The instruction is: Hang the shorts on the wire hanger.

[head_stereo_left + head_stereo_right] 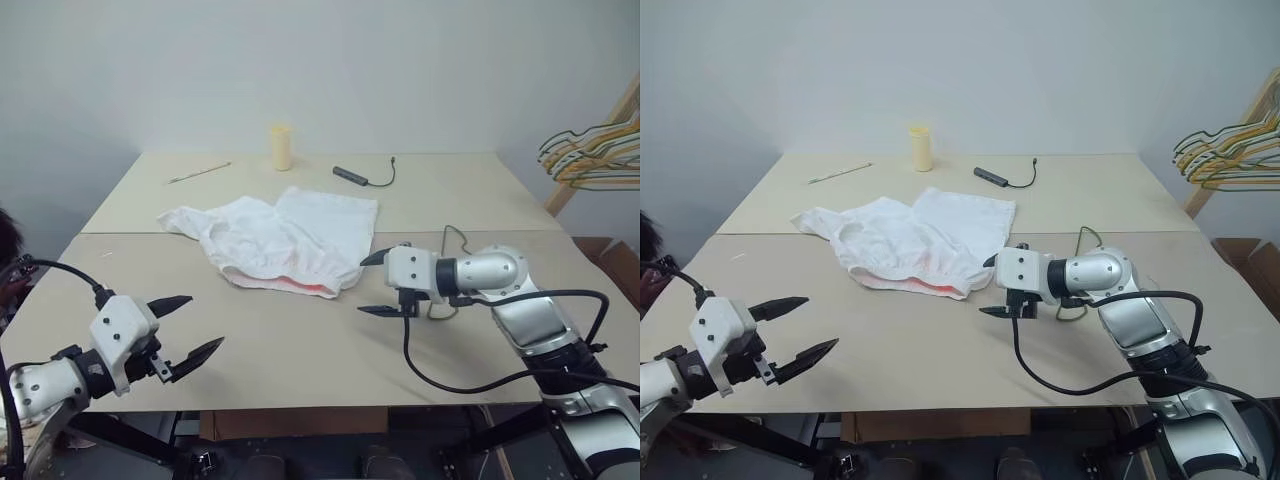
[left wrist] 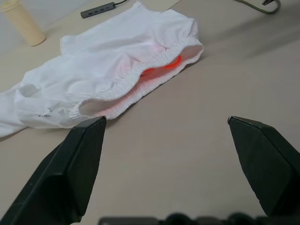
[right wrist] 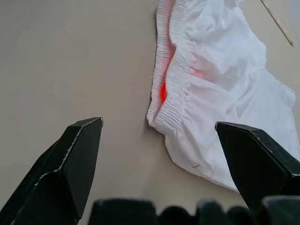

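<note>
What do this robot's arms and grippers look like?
Both arms have silver-grey rounded shells with black joints and loose black cables. The left gripper and right gripper each have a white boxy housing carrying two black, tapered, pointed fingers. No markings are legible.
</note>
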`<state>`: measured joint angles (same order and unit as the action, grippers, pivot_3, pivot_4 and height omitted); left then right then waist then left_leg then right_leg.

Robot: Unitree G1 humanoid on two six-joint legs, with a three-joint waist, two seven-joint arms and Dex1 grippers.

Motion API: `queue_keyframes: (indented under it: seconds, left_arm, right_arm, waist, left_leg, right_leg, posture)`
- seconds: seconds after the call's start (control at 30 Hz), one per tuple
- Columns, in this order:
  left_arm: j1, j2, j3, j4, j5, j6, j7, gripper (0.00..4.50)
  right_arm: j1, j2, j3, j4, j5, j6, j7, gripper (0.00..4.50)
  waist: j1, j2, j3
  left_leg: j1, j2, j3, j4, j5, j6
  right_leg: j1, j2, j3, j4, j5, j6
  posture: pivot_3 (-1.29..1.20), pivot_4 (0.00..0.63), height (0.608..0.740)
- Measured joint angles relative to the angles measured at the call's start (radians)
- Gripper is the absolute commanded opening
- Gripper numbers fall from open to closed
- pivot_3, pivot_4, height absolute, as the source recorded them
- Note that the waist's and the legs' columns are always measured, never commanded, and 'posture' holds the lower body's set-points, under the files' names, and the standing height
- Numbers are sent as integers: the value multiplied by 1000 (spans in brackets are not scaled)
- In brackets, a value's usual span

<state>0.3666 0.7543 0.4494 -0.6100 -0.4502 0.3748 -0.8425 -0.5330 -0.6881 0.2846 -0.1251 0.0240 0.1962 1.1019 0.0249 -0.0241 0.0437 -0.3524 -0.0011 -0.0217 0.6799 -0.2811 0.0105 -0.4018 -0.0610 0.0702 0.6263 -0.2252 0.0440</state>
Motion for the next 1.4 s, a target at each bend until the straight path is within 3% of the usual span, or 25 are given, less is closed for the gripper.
queue_keyframes:
  seconds: [0.43,0.83,1.1,1.4]
  left_arm:
    - [-36,-17,-12,17,32,8,62,4500]
    - [37,40,-145,17,131,8,14,4500]
    - [-12,51,-166,37,141,8,7,4500]
    - [9,47,-176,36,154,8,9,4500]
  right_arm:
    - [-6,44,4,-1,-6,5,-25,4456]
    - [-172,367,242,51,-162,143,-155,4456]
    - [-319,666,319,406,-294,130,-407,4456]
    - [-393,749,328,846,-378,80,-567,4456]
  waist:
    - [0,0,0]
    - [-23,0,0]
    - [-46,2,1]
    - [-52,1,1]
  left_leg:
    - [0,0,0,0,0,0]
    - [0,1,-1,-2,0,-3]
    - [0,1,-2,-3,1,-9]
    - [0,1,-3,-4,1,-12]
  right_leg:
    - [0,0,0,0,0,-1]
    - [-3,1,-1,3,0,-4]
    - [-5,2,-1,5,1,-5]
    - [-6,2,-1,5,1,-5]
  posture:
    - [101,0,740]
    - [49,0,740]
    - [61,0,740]
    - [64,0,740]
